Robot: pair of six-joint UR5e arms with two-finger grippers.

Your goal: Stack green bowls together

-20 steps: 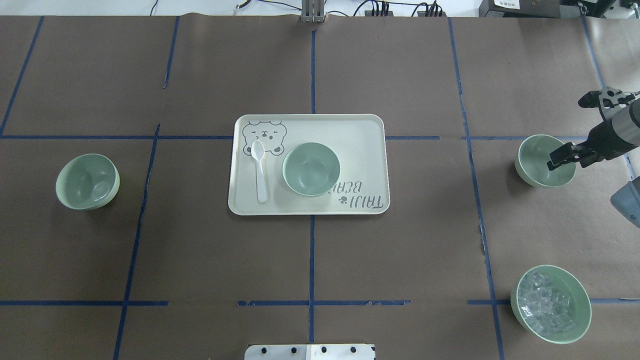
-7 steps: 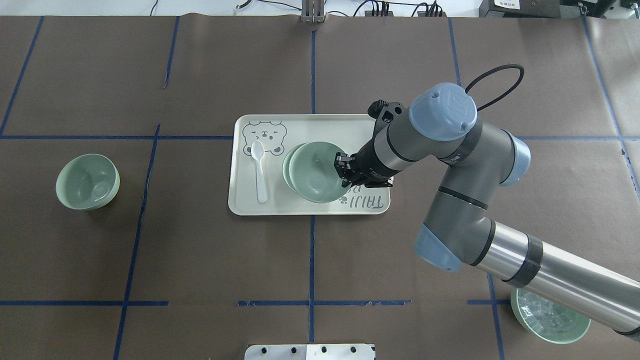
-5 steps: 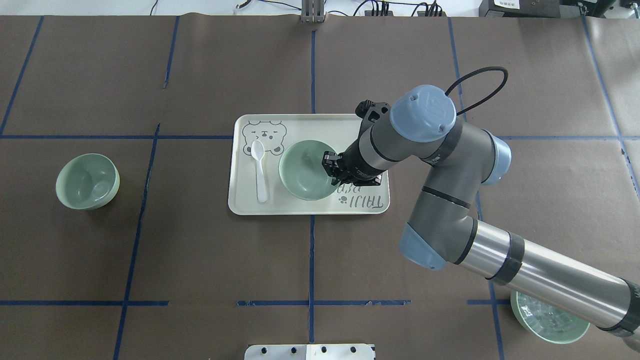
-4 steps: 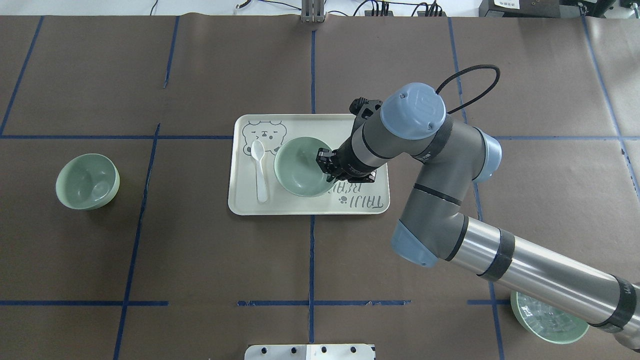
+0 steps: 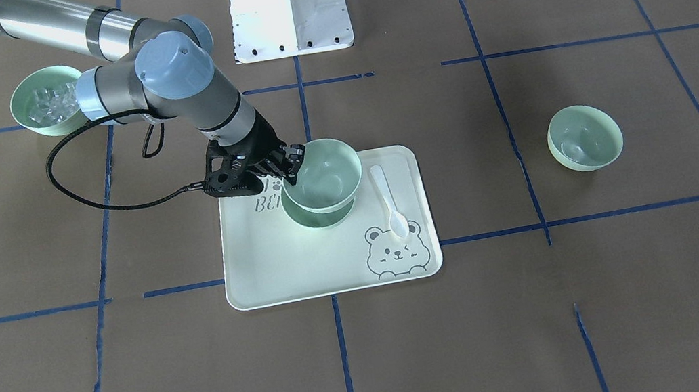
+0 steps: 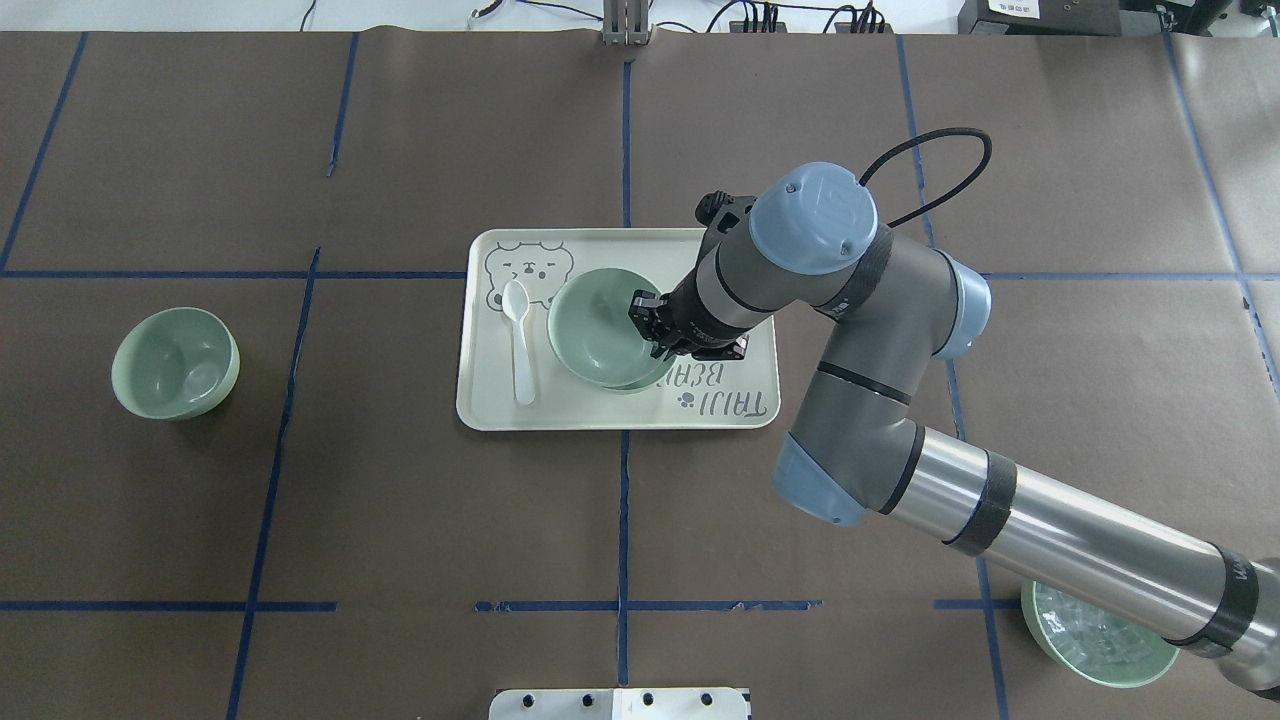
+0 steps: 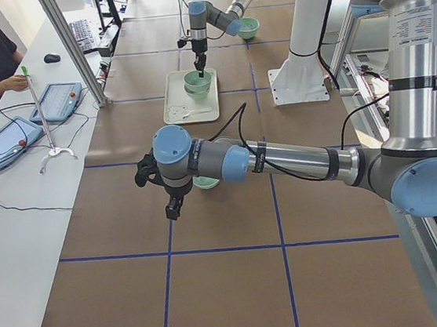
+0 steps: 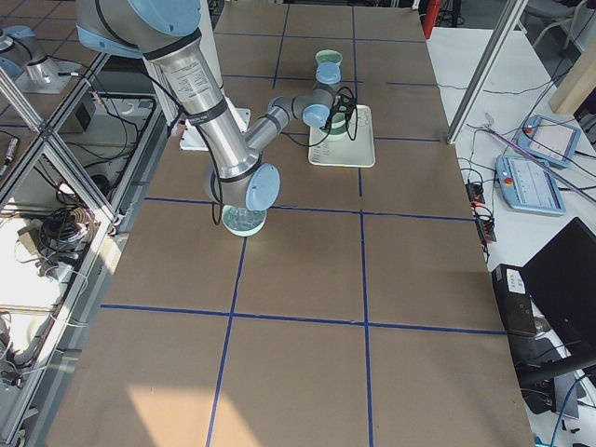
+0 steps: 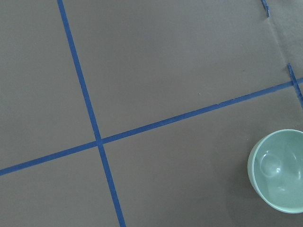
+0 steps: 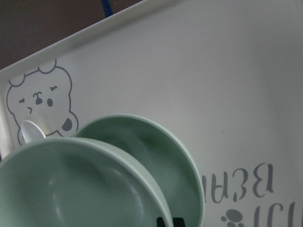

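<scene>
Brown paper crossed with blue tape lines covers the table; a cream tray with a bear drawing lies at its middle, with a white spoon on it; the right gripper reaches in from the robot's right, its jaws pinching the rim of the upper bowl; that bowl hangs upright over the lower bowl, which stands on the tray beside the spoon, and it overlaps it off-centre; whether the two touch I cannot tell; the third bowl stands alone on the table, well off to the robot's left; the left gripper hovers near it, pointing down, and I cannot tell how its jaws stand; a bowl of clear cubes sits partly under the right arm.
</scene>
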